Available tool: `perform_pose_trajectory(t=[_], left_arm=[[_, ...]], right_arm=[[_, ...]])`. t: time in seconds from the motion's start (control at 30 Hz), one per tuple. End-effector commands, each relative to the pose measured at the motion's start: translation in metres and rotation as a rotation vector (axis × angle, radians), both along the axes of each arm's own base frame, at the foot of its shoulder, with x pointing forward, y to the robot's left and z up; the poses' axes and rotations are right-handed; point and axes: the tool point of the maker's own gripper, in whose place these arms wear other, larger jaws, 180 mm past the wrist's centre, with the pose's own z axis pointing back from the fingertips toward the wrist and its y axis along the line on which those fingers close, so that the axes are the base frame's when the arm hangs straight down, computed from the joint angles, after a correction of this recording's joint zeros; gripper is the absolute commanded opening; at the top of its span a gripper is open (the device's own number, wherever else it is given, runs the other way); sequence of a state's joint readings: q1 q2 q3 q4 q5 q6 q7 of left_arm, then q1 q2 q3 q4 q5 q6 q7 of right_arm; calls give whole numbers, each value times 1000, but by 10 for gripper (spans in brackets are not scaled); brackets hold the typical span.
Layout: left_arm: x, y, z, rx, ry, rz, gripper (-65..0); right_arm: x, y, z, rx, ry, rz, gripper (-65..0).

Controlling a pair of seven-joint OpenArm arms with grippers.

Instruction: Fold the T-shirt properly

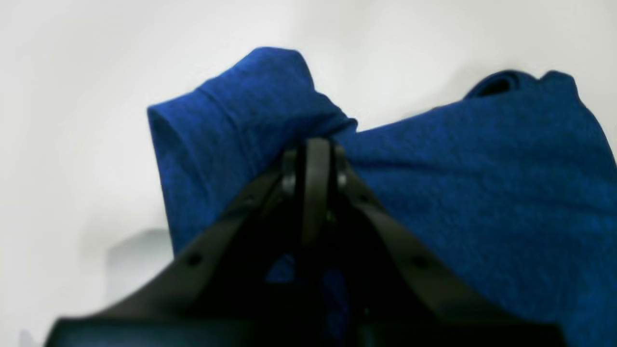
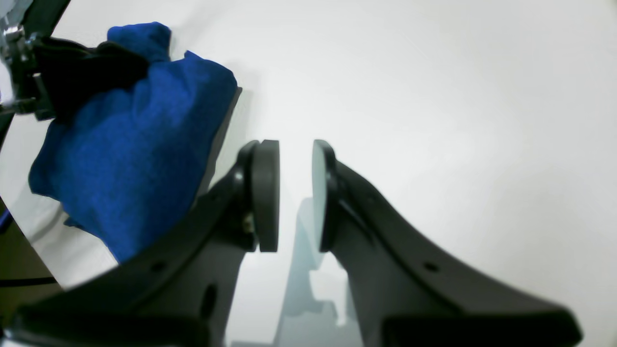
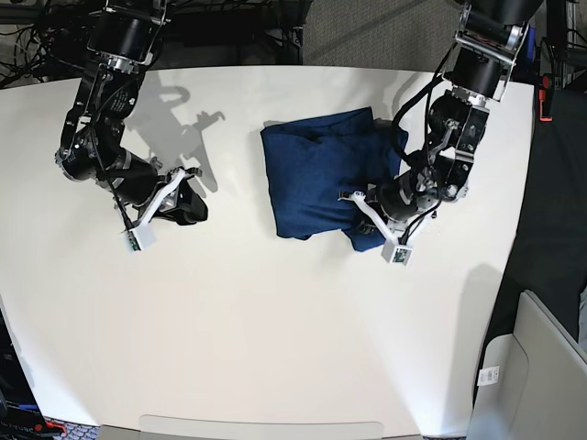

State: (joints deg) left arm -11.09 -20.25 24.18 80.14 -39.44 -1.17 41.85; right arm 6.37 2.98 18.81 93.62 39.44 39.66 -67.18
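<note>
The dark blue T-shirt (image 3: 316,170) lies bunched in a rough folded block on the white table (image 3: 275,321), right of centre. My left gripper (image 3: 356,203) is at the shirt's front right corner. In the left wrist view it (image 1: 313,149) is shut on a pinched fold of the shirt (image 1: 482,193), with a cuff-like roll of cloth raised to the left of the fingers. My right gripper (image 3: 194,209) is open and empty, over bare table well left of the shirt. In the right wrist view its pads (image 2: 266,193) stand apart, with the shirt (image 2: 130,154) at the far left.
Cables and dark equipment (image 3: 229,23) line the table's back edge. A grey box-like object (image 3: 527,376) stands off the table's front right corner. The table's right edge (image 3: 523,183) runs close to the left arm.
</note>
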Motion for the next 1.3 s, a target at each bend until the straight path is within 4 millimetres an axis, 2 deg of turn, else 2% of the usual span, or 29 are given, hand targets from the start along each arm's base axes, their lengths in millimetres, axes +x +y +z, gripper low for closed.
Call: perform_pose_trajectory(t=[0.0,0.1,0.17,0.23,0.33,0.4,0.57,0.7,0.77,0.87,1.0,1.13,1.27], left_arm=[[4,15,13,9,-37,27,-646],[0,31,38,-19,-106,82,-646],[-11,47,52,-28,-129,127,-646],[-25,53,65,-29,-124,139,-646],[-48,47,83,-26,-129,109,-646],[-63,33,91,-48,-138,84,-646],[-94,15,71,-92,-61,81,-646],[-114,3,63,-130,-20,85,-646],[-120,-2,60,-143,-4,86,-646],[-128,-9,55,-167,26,95,-646],[-143,-19,44,-180,120,73,-646],[-156,-30,37,-193,205,48,-646],[-162,-33,34,-194,239,35,-646]], right_arm=[[15,1,22,22,-79,3,-547],[24,6,25,42,-81,5,-547],[34,13,26,60,-78,18,-547],[44,22,29,70,-82,39,-547],[63,52,36,58,-87,86,-546],[78,76,45,19,-111,129,-546],[105,144,69,-105,-191,267,-546],[122,153,64,-285,-185,336,-546],[126,159,61,-321,-187,361,-546],[119,180,44,-339,-180,432,-546],[96,196,1,-347,-99,512,-546],[78,209,-16,-330,-93,554,-546],[64,210,-34,-325,-50,569,-546]])
